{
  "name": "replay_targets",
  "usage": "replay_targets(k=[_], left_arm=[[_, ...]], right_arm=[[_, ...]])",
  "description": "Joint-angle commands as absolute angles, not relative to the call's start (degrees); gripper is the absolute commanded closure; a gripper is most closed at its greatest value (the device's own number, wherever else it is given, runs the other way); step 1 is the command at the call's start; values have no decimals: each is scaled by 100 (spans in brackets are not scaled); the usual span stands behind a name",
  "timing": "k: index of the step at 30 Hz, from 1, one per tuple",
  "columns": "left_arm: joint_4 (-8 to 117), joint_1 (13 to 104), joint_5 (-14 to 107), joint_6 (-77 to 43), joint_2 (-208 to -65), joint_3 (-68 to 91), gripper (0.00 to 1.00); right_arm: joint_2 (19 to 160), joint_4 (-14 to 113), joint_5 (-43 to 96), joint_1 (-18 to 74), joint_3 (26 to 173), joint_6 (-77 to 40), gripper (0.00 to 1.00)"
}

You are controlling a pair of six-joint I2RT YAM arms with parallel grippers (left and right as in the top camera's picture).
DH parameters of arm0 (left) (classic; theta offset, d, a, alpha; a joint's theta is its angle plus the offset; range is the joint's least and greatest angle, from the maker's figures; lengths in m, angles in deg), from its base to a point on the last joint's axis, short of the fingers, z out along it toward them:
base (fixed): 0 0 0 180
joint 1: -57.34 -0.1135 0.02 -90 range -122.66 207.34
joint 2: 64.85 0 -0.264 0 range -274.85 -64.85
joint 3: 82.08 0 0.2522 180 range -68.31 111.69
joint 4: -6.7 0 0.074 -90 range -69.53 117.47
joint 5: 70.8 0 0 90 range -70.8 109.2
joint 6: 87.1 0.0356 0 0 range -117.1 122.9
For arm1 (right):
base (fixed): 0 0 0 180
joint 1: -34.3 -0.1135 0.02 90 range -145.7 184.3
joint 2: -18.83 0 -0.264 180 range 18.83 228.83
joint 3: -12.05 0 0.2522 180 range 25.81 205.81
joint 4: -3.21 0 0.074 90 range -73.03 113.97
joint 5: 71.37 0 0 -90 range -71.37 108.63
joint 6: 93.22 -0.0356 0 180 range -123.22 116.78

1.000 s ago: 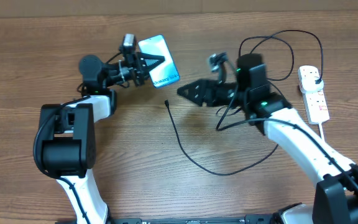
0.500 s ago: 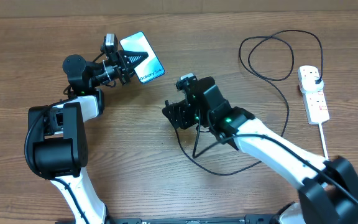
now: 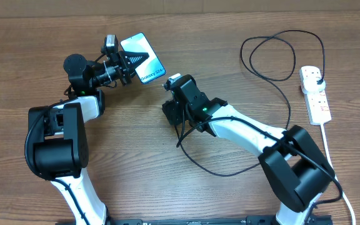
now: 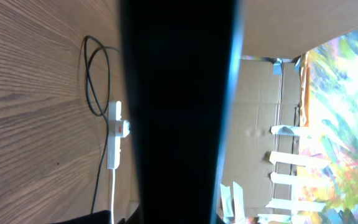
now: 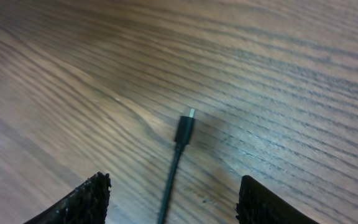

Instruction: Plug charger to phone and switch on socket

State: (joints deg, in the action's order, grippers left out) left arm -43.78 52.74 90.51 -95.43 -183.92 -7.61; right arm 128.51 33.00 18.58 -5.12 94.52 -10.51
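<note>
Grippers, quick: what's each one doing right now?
Left gripper: shut on the phone.
Right gripper: open, empty, over the charger.

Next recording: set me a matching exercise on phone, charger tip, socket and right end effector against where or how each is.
Things: 1 phone; 2 charger tip; 3 socket; 4 right end effector.
States: A lying toward the table's right side; B open, aimed down; C clamped in the left end effector; D flat on the table between two fingers.
Pairs: 1-C; 2-D; 3-A; 4-B.
</note>
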Motion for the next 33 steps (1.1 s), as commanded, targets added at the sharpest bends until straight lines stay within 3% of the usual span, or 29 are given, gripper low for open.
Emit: replay_targets(k=[1,18,27,33], left_arm=[[-4420,5263,8994,-9331,-18335,-695,96],[-4400,5263,8959,-9311,-18335,-695,96],[-4400,5263,8974,-9309,-18335,-697,96],[-4400,5263,8974,-9302,-18335,-697,96]], right_arm=[[13147,3287,1718,-523,9567,-965,37],[13754,2797,1307,-851,9570,-723,48],[13844,2902,1309,-845,9574,-788,96],[13752,4139,1333,-783,10011,-1202,96]])
